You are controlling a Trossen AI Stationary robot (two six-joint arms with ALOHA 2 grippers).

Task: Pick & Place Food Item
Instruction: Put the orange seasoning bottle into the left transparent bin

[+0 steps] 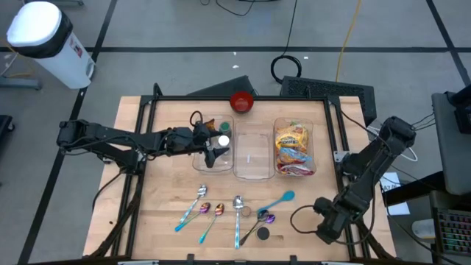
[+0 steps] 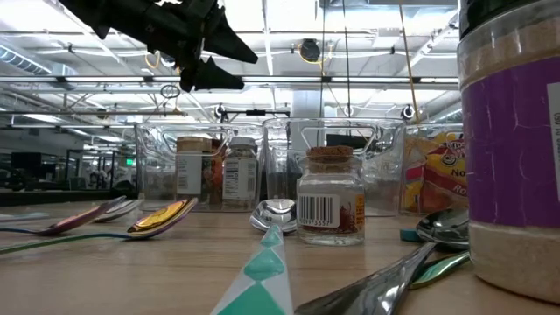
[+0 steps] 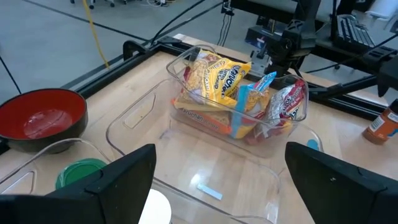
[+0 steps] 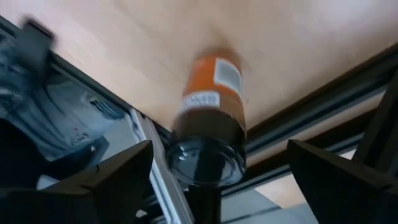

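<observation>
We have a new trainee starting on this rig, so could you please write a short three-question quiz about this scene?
1. True or false: the middle clear bin holds snack packets.
2. Which bin is the left gripper above? A) left bin B) right bin C) red bowl
3. Fill in: the red bowl stands beyond the bins, toward the table's ____ edge.

Key: 1 false, the snack packets fill the right bin; 2 A, the left bin; 3 far.

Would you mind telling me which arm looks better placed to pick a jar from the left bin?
Left, probably: the left gripper hangs open right over the left bin with jars, while the right gripper sits at the table's near right corner.
</observation>
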